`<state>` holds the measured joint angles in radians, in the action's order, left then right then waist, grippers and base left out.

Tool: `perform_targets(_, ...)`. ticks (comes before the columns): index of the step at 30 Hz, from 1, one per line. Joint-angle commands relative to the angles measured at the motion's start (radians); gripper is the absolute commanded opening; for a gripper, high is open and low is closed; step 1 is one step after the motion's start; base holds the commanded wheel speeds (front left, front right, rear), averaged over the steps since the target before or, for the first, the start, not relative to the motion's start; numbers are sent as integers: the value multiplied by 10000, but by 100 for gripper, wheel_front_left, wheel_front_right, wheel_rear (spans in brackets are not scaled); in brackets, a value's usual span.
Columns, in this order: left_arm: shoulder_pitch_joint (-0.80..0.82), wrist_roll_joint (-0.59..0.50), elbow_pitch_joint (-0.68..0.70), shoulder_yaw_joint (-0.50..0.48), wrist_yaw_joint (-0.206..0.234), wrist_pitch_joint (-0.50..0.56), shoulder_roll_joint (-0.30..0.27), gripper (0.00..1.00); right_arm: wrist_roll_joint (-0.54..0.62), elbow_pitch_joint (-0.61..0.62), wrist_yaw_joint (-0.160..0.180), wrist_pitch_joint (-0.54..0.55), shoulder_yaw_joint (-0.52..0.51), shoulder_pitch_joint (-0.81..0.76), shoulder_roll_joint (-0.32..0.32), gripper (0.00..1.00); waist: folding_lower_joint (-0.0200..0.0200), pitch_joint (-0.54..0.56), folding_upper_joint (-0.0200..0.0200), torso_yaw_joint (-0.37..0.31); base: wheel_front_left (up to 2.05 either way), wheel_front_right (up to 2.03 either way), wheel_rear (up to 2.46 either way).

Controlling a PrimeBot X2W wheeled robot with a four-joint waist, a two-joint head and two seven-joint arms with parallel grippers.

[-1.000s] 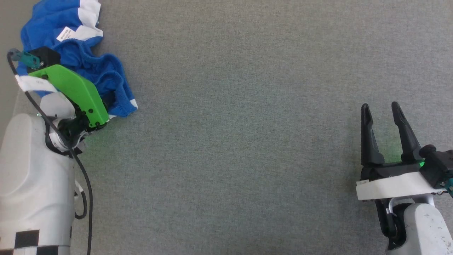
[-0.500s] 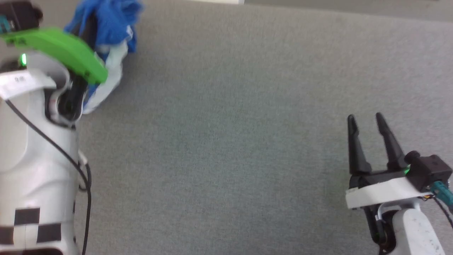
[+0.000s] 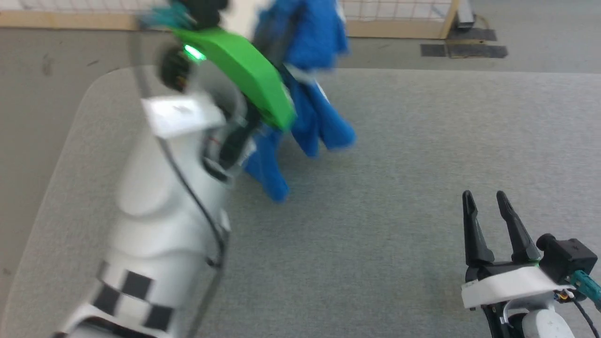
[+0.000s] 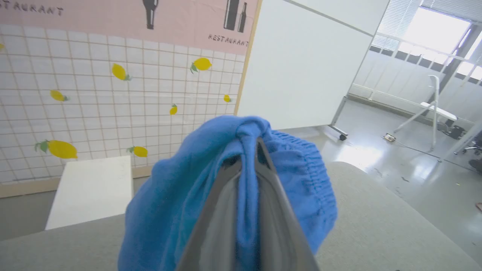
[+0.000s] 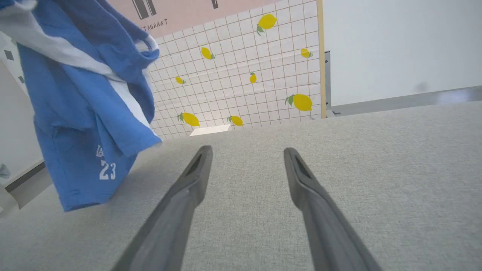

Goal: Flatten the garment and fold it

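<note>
Nearest, at lower right of the head view, the right gripper rests low over the table, jaws spread and empty, well apart from the cloth. Its own wrist view shows the two fingers parted above bare grey felt. Farther off, at upper left, the left gripper is clenched on a bunched fold of the garment and holds it up off the table. The blue cloth drapes over both fingers and hangs crumpled, white stripe and white lettering facing the right wrist camera. Whether its lowest hem touches the felt cannot be told. Beyond the table's far edge stands a tiled wall printed with lemons.

Step in hand, as judged: pick-up and carry, before any flattening. The next move probably calls for bringing the garment toward mid-table, then giving the right gripper a free edge, such as waistband or hem, so the two can draw it out flat.
</note>
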<state>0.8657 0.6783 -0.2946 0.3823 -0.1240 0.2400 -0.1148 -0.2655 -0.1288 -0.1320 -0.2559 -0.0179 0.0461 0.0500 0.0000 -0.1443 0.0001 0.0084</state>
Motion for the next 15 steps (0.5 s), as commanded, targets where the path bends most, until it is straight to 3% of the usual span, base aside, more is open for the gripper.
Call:
perform_targets(1,-523,270,-240,318,-65,-53,228,0,-23,11,13,-57,-10,-112,3,100,0,352,-1,-477,0,0,0)
perform_targets(9,-2698,1328,-1950,3323,-52,683,636,0,-9,50,13,-58,37,-111,3,100,0,322,-1,-892,0,0,0)
perform_targets(12,-3226,2059,-2264,4427,251,1252,641,0,-69,43,13,-58,84,-111,3,100,0,323,-1,-955,0,0,0)
perform_targets(13,-3289,2256,-2276,4645,317,1345,641,40,-93,36,13,-58,94,-114,3,100,0,321,-1,-956,0,0,0)
perform_targets(14,-3324,2449,-2265,4804,398,1387,642,100,-115,28,13,-58,99,-120,3,100,0,325,-1,-947,0,0,0)
perform_targets(15,-3334,2706,-2216,4936,484,1398,642,100,-144,18,13,-58,95,-132,3,100,0,336,-1,-915,0,0,0)
